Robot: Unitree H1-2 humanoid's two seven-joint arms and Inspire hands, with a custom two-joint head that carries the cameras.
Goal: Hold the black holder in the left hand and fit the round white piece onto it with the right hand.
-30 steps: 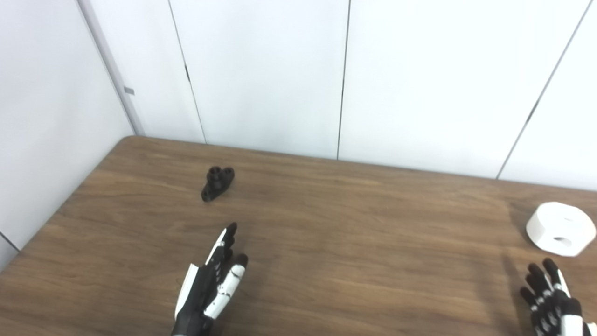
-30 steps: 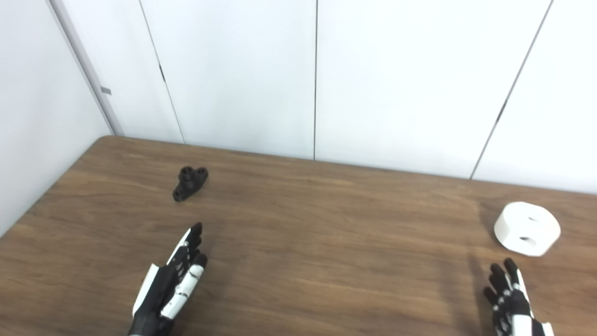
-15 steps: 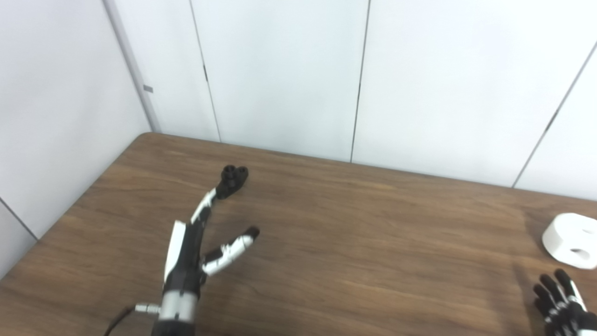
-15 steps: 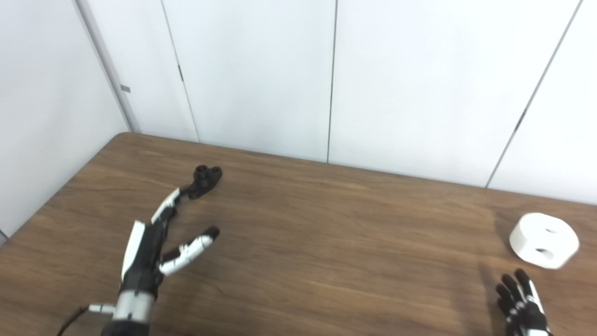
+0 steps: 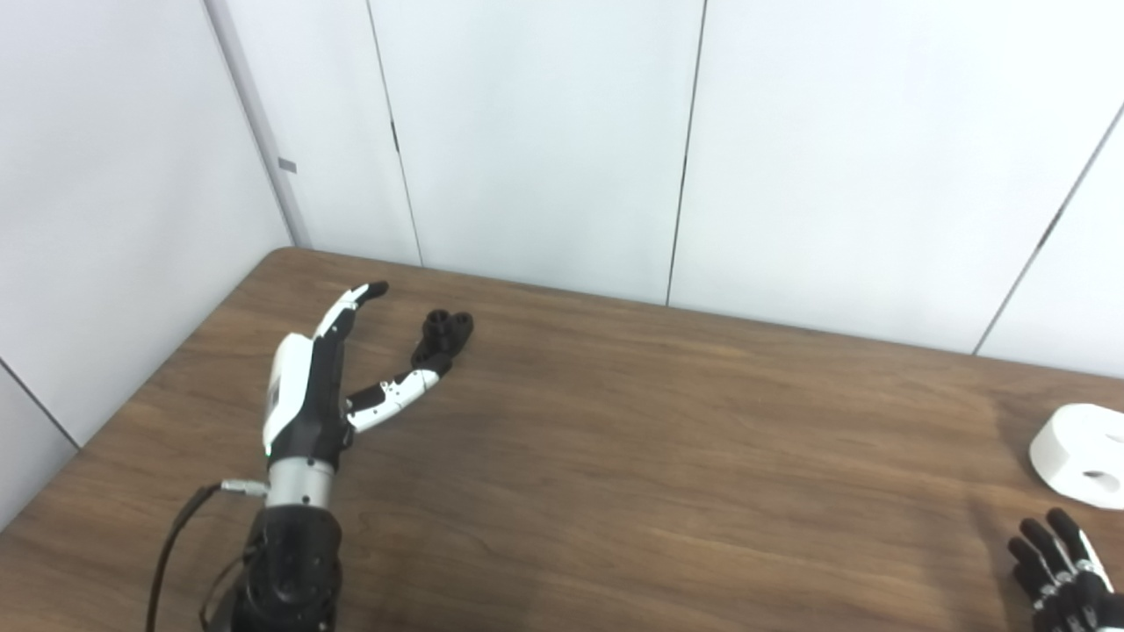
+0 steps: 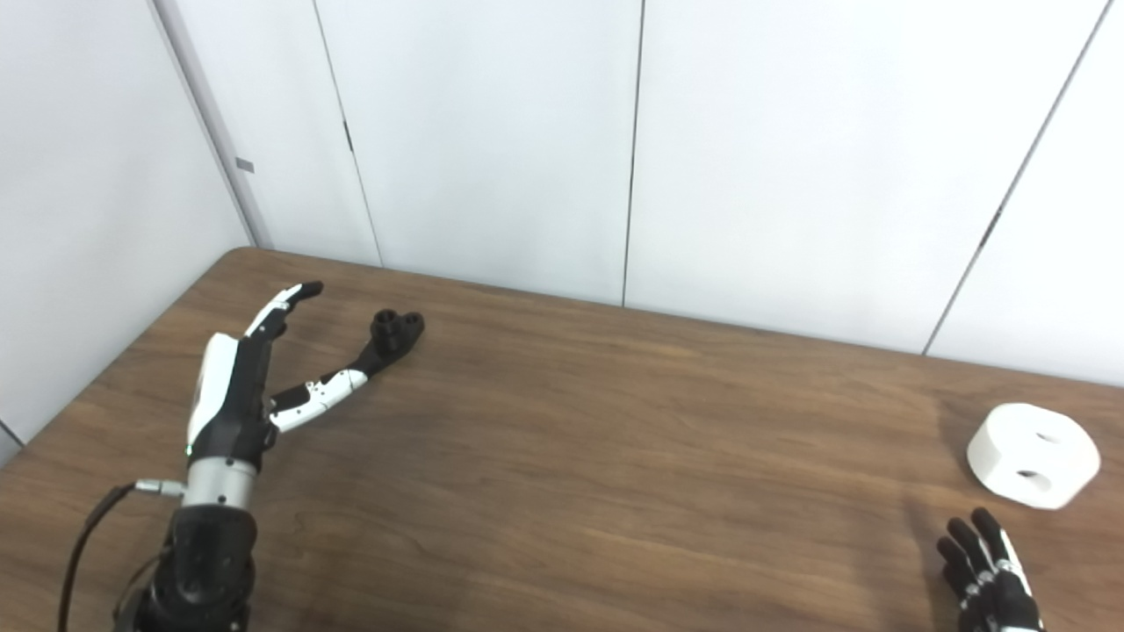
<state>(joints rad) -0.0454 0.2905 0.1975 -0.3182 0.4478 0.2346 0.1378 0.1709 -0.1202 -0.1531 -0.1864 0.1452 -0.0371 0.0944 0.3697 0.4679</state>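
The small black holder (image 5: 443,334) lies on the brown table (image 5: 632,439) at the far left. My left hand (image 5: 314,391) is open just left of the holder, with its fingers stretched up past it on the left and its thumb reaching out in front of the holder's near end. The round white piece (image 6: 1033,455), with two holes on top, lies at the far right of the table. My right hand (image 6: 988,584) is open and low at the bottom right, in front of the white piece and apart from it.
White wall panels (image 5: 544,140) stand close behind the table's far edge and along its left side. A black cable (image 5: 176,544) hangs from my left forearm.
My left hand has moved forward and left, from short of the holder to beside it, with the thumb spread toward it. The camera has also shifted left. The right hand has barely moved.
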